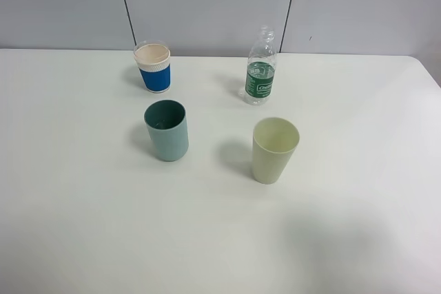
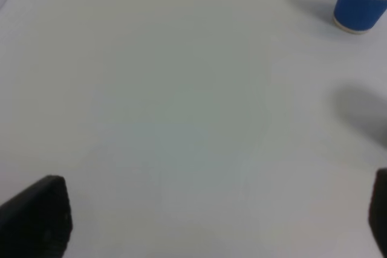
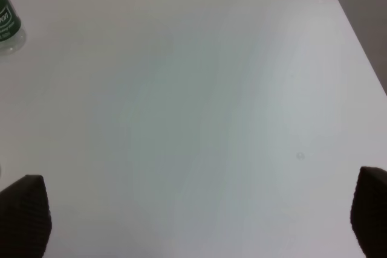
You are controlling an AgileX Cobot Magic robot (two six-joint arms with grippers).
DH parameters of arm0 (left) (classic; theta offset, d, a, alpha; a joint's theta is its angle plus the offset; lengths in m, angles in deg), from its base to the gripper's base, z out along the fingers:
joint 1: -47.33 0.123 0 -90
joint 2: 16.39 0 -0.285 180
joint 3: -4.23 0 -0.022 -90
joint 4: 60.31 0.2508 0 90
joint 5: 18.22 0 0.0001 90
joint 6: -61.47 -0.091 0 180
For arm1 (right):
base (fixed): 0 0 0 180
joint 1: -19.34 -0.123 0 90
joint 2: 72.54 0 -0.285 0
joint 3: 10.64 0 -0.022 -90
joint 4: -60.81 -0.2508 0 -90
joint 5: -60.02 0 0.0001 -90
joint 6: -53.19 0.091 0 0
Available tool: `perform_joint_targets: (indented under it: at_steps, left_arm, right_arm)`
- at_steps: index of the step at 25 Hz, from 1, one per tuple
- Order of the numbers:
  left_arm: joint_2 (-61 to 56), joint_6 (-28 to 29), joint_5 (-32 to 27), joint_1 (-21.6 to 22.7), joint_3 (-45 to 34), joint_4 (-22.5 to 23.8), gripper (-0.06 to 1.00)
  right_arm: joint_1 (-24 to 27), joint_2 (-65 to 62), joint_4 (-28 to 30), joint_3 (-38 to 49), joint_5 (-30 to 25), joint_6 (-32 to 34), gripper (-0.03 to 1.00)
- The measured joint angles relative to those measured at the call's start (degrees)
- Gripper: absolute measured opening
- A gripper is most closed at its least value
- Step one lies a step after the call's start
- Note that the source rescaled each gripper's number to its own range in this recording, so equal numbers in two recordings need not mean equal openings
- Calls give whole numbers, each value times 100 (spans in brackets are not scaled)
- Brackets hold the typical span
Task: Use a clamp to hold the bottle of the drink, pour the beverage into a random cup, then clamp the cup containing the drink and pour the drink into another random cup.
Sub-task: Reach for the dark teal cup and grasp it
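On the table, blue cup at eleven o'clock, teal cup at nine, bottle at one, pale cup at four. That tall, light bottle could topple if one finger nudges it first. Only the wrist views show the left claw and right claw, both gaping wide, empty.

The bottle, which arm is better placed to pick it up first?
Probably the right. The bottle stands on the right side of the table and shows in the right wrist view; the left wrist view shows the blue cup instead.
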Motion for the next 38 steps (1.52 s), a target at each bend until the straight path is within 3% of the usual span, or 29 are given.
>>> perform_joint_targets:
  at_steps: [38]
  left_arm:
    - [0,0,0,0,0,0,100]
  right_arm:
    - [0,0,0,0,0,0,100]
